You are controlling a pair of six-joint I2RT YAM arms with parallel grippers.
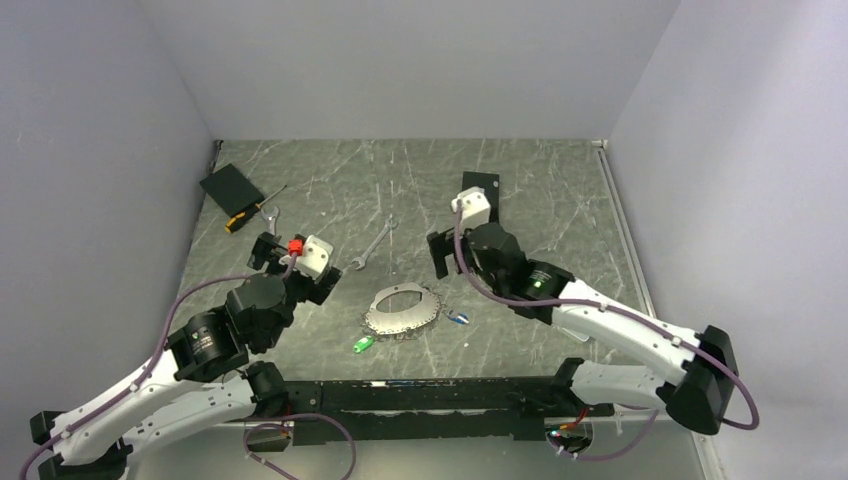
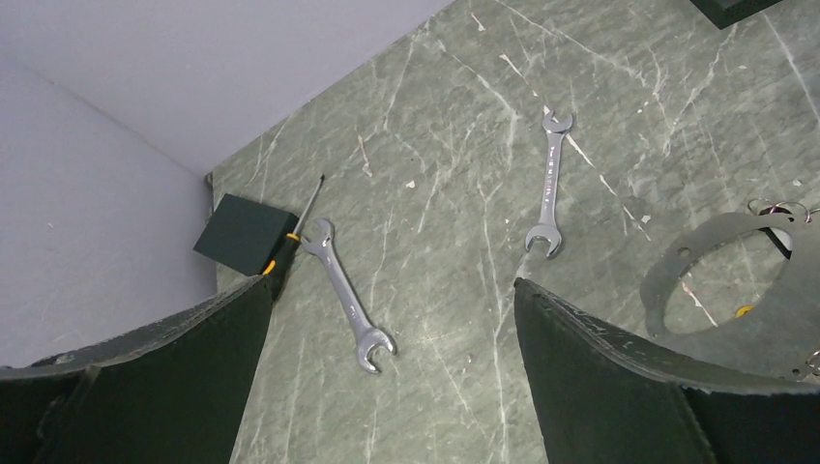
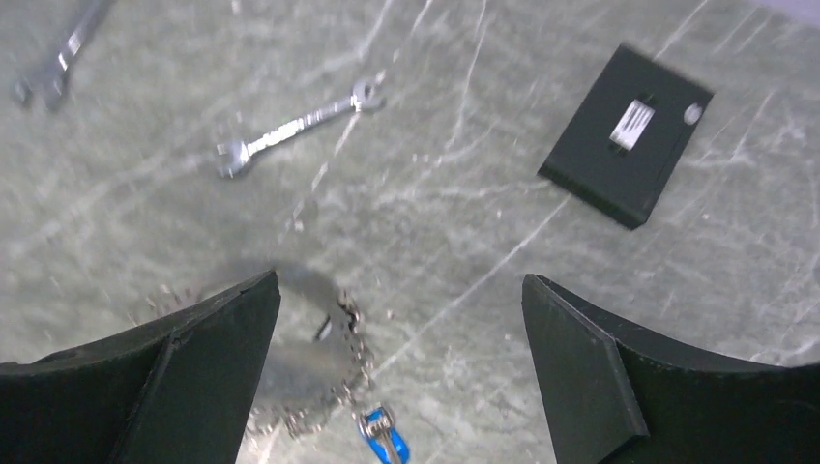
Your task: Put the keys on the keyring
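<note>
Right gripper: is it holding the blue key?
No, the right gripper stands wide open and empty, and the blue key lies on the table below it.

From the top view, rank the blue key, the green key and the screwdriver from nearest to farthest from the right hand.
1. Blue key, just nearside of the right hand, by the keyring.
2. Green key, at the keyring's near-left edge.
3. Screwdriver, far left, beside the black pad.
</note>
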